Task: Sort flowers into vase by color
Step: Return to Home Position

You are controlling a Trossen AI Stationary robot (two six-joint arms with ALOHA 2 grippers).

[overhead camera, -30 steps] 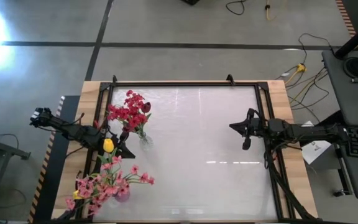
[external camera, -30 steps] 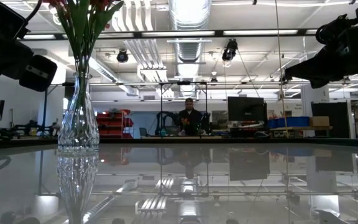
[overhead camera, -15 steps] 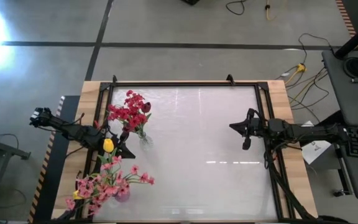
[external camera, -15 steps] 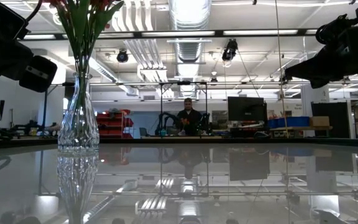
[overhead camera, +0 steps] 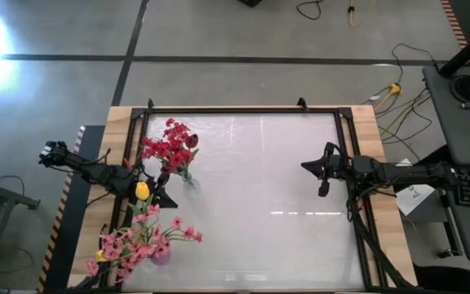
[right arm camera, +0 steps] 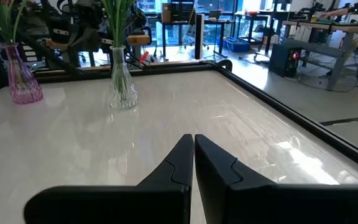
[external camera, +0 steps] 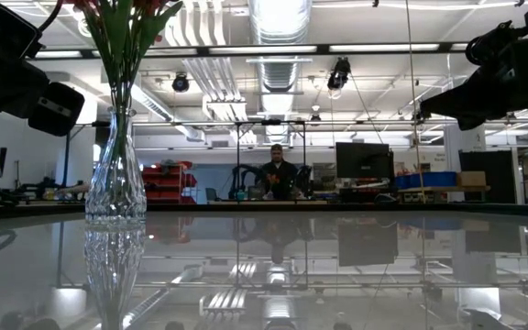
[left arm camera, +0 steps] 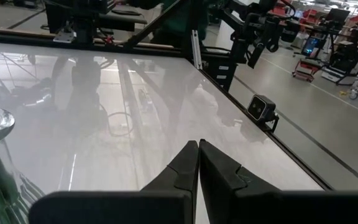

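A clear glass vase point(overhead camera: 188, 184) stands on the table's left half with red blossom sprays point(overhead camera: 168, 148) and a dark red bud point(overhead camera: 192, 140) in it. The low view shows this vase point(external camera: 115, 183) and its green stems. A pink vase point(overhead camera: 161, 256) near the left front corner holds pink sprays point(overhead camera: 133, 242), and a yellow tulip bud point(overhead camera: 142, 190) shows above them. My left gripper point(overhead camera: 164, 198) hovers shut between the two vases, touching nothing; its wrist view shows the fingertips together point(left arm camera: 198, 147). My right gripper point(overhead camera: 307, 166) waits shut over the table's right half point(right arm camera: 193, 140).
A black frame point(overhead camera: 235, 109) rims the white tabletop. The right wrist view shows both vases, clear point(right arm camera: 122, 87) and pink point(right arm camera: 20, 78), across the bare middle of the table. A person point(external camera: 278, 174) stands in the room behind. Cables and a desk lie beyond the right edge.
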